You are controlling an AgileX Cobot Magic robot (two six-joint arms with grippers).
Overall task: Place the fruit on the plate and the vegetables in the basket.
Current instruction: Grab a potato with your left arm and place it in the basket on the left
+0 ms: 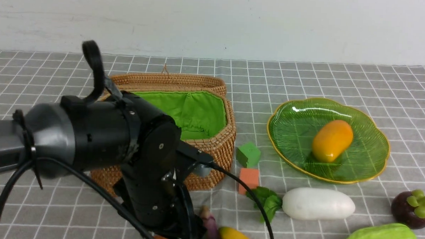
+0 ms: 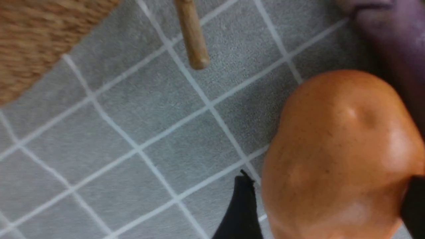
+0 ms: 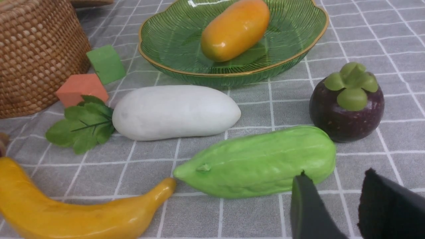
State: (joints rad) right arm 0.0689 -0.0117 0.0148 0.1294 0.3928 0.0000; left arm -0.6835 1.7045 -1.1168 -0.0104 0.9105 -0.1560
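Basket (image 1: 215, 148): brown woven wicker, rough and matt.
Lining (image 1: 198, 112): bright green cloth, soft and creased.
Plate (image 1: 366, 156): translucent green glass, ribbed, glossy.
Mango (image 1: 332, 139): smooth plastic-looking skin, high shine.
Potato (image 2: 338, 152): glossy orange-brown, finely speckled.
Banana (image 3: 66, 212): yellow, glossy.
Radish (image 1: 318, 204): white, matt, faintly pitted.
Tablecloth (image 1: 306, 76): grey checked fabric, matt weave.

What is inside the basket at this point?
The visible part of the basket holds only its green lining; no vegetable shows there. The left arm covers the near left part of the inside, so that part cannot be checked.
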